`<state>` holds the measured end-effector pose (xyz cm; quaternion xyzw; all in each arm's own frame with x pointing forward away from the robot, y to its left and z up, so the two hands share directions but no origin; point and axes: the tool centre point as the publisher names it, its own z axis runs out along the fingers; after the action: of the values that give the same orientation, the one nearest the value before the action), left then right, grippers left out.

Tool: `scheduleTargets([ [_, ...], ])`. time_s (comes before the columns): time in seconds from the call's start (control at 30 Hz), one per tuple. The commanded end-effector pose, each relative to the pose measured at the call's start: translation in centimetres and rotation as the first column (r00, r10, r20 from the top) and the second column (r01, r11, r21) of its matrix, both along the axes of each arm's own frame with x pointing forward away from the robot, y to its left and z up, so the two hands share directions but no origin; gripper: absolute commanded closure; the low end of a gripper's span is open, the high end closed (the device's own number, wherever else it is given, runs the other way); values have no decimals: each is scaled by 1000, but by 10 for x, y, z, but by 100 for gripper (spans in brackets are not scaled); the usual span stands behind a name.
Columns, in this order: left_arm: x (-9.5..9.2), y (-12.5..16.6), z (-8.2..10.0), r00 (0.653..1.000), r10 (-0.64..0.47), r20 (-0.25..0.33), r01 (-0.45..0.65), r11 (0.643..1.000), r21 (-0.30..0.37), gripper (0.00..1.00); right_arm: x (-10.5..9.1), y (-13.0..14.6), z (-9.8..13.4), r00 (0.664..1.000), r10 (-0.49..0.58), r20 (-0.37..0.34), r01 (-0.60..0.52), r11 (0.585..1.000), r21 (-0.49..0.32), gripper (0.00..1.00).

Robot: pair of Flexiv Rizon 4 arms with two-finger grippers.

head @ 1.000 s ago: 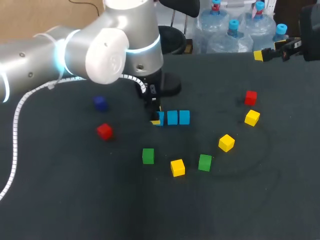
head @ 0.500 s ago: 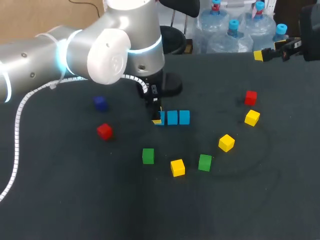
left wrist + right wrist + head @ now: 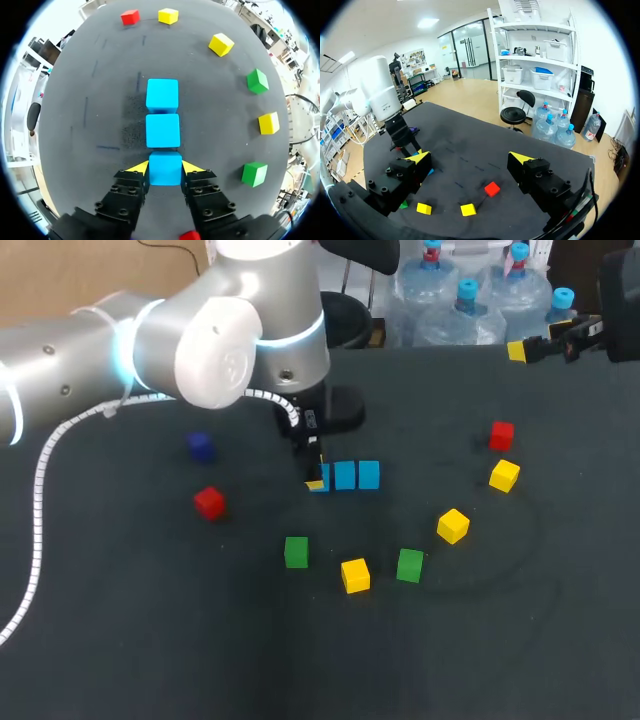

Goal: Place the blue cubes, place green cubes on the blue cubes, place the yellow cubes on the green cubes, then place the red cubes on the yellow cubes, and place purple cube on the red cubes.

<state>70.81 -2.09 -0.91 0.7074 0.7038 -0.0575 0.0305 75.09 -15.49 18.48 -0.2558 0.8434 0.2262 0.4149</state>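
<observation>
Three light blue cubes lie in a row mid-table. My left gripper (image 3: 316, 476) (image 3: 165, 167) is shut on the row's left end cube (image 3: 321, 478) (image 3: 165, 174), which rests on the table touching the middle blue cube (image 3: 345, 475) (image 3: 162, 131); the third (image 3: 369, 474) (image 3: 162, 95) lies beyond. Green cubes (image 3: 296, 551) (image 3: 410, 565), yellow cubes (image 3: 355, 575) (image 3: 453, 526) (image 3: 504, 475), red cubes (image 3: 209, 502) (image 3: 501, 435) and a dark purple cube (image 3: 201, 446) lie loose around them. My right gripper (image 3: 545, 345) (image 3: 470, 159) hangs open and empty above the far right corner.
The loose cubes form an arc in front of and to the right of the blue row. My left arm (image 3: 150, 350) spans the table's back left. The dark table (image 3: 150, 640) is bare at the front.
</observation>
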Motion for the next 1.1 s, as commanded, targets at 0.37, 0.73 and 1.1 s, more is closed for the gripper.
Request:
scheduleTargets([
  [0.37, 6, -2, -2, 1000, 19, 10, -19, 1000, -3, 100, 0, 0, 0, 1000, 0, 1, 0, 1000, 0, 0],
  [0.73, 7, -3, -3, 1000, 11, 16, -11, 1000, 3, 100, 0, 0, 0, 1000, 0, 1, 0, 1000, 0, 0],
  [1.1, 6, 0, 0, 1000, 13, 19, -14, 999, 35, 29, 0, 0, 0, 1000, 0, 1, 0, 1000, 0, 0],
])
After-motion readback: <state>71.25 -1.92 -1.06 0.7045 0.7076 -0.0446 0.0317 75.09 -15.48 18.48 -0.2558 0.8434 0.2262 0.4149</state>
